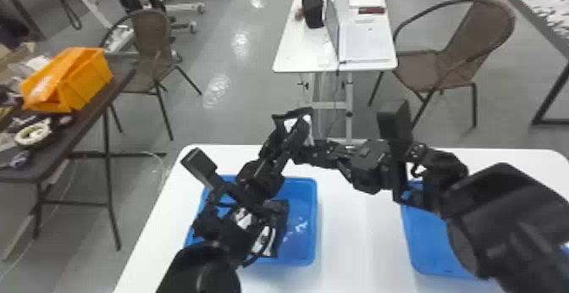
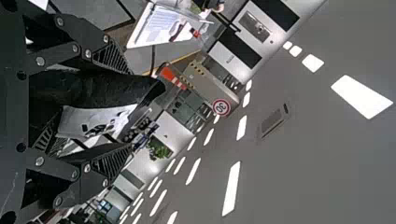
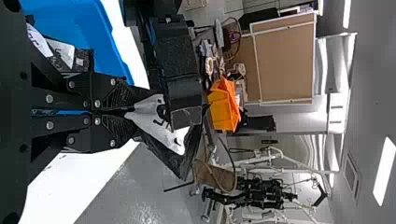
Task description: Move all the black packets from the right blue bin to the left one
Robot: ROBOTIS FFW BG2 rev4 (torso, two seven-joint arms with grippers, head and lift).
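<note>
From my seat at the controls, I am holding both arms raised and converging over the far edge of the white table (image 1: 364, 228). My right gripper (image 1: 301, 156) is pinching a black packet (image 3: 154, 122) with a white label; in the right wrist view its two fingers are pressing together on one end of it. My left gripper (image 1: 296, 120) is surrounding the same packet: in the left wrist view its fingers are standing apart, with the packet lying between them, so I am reading that pincer as spread rather than clamped. Whether either finger is touching the packet, I cannot tell.

Below the left arm, the left blue bin (image 1: 314, 220) is holding more black packets (image 1: 271, 228), their white labels showing; the arm is covering part of them, so I am not counting them. The right blue bin (image 1: 427, 245) is sitting under the right arm, which is hiding much of its inside, and I cannot tell what is lying in the hidden part.

Off to the left, an orange bin (image 1: 87, 82) is resting on a dark table (image 1: 84, 131). Farther ahead, a laptop (image 1: 332, 27) is standing open on a second white table (image 1: 292, 57), with a brown chair (image 1: 465, 55) just beside it.
</note>
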